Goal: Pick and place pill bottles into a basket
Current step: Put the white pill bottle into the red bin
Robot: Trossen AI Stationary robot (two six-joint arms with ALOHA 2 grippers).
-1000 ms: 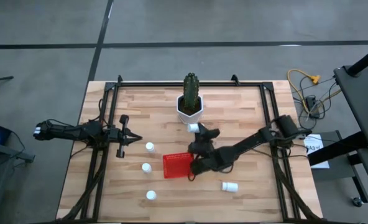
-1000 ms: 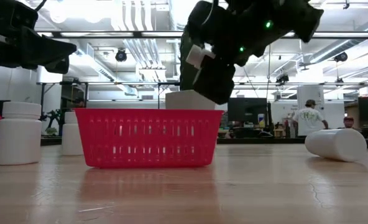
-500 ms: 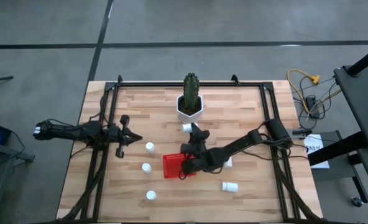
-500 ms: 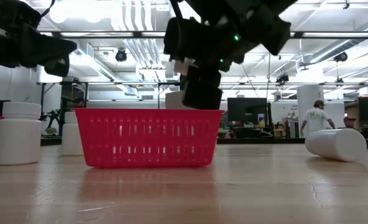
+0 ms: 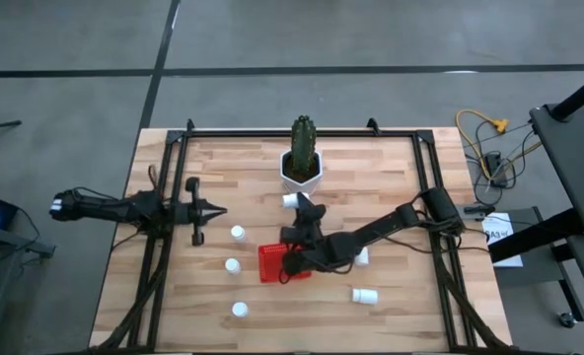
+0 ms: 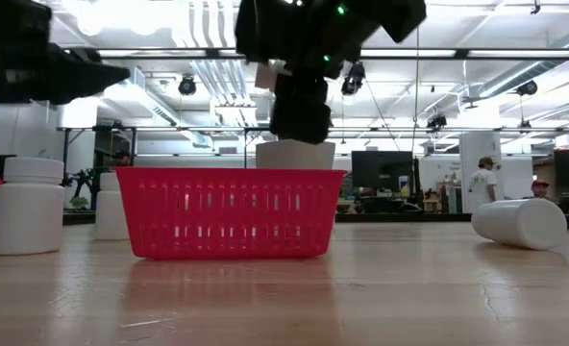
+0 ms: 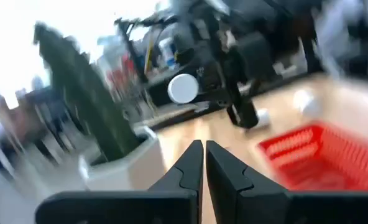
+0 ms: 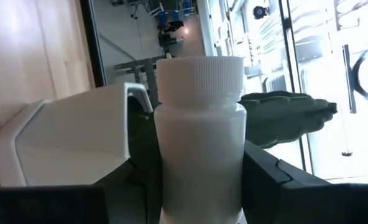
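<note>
My right gripper (image 5: 290, 219) is pinching a pill bottle (image 8: 200, 140) above the basket (image 5: 278, 261); left gripper (image 5: 216, 208), fingers pressed together, is hovering over the wooden table (image 5: 391, 177).

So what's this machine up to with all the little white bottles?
It is collecting pill bottles into the red basket. The right gripper holds one pill bottle above the basket's far edge, near the cactus pot. The left gripper waits shut off to the side. Five bottles sit on the table: three upright left of the basket, two to the right.
</note>
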